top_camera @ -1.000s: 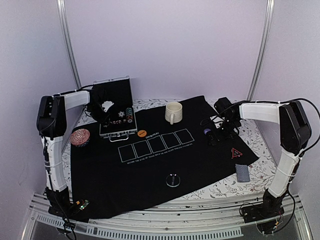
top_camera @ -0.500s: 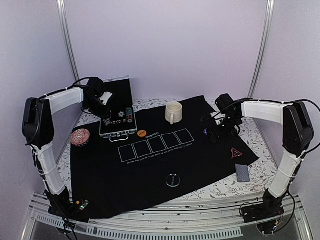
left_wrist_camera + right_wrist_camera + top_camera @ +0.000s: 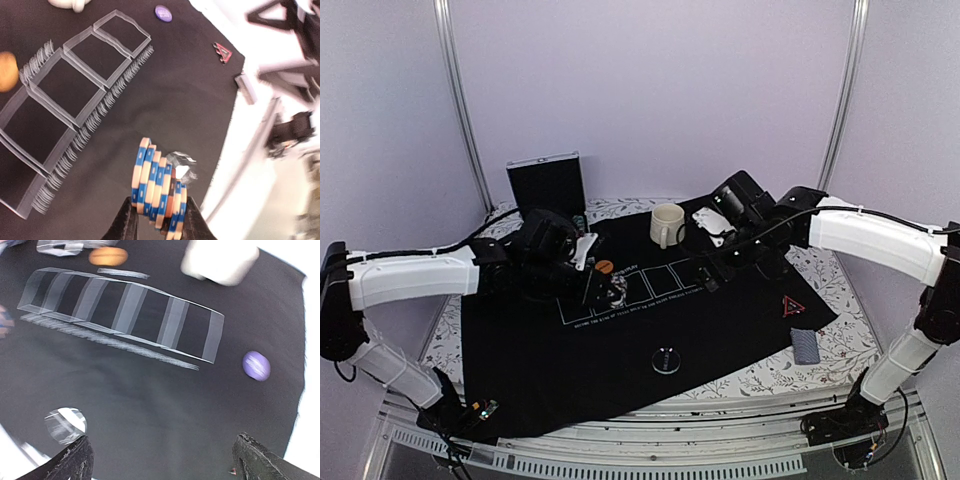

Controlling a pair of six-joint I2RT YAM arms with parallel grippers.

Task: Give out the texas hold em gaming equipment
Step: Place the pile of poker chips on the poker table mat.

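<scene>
My left gripper (image 3: 604, 291) hangs over the black mat (image 3: 520, 370), shut on a stack of blue-and-cream striped poker chips (image 3: 160, 192). My right gripper (image 3: 712, 278) is open and empty above the mat's right half, its fingers (image 3: 75, 460) wide apart. The purple disc (image 3: 256, 365) and orange disc (image 3: 604, 267) lie by the printed card boxes (image 3: 650, 283). The red-edged triangle (image 3: 793, 305) and the grey-blue cards (image 3: 805, 345) lie at the right. A round dark disc with a clear rim (image 3: 667, 360) lies near the mat's front.
The open chip case (image 3: 548, 185) stands at the back left, its tray mostly hidden by my left arm. A cream mug (image 3: 667, 224) stands at the mat's far edge. The floral tablecloth (image 3: 760, 375) shows around the mat.
My left arm has swung from the chip case out over the mat, carrying the chip stack. My right arm has moved left from beside the purple disc to over the card boxes.
</scene>
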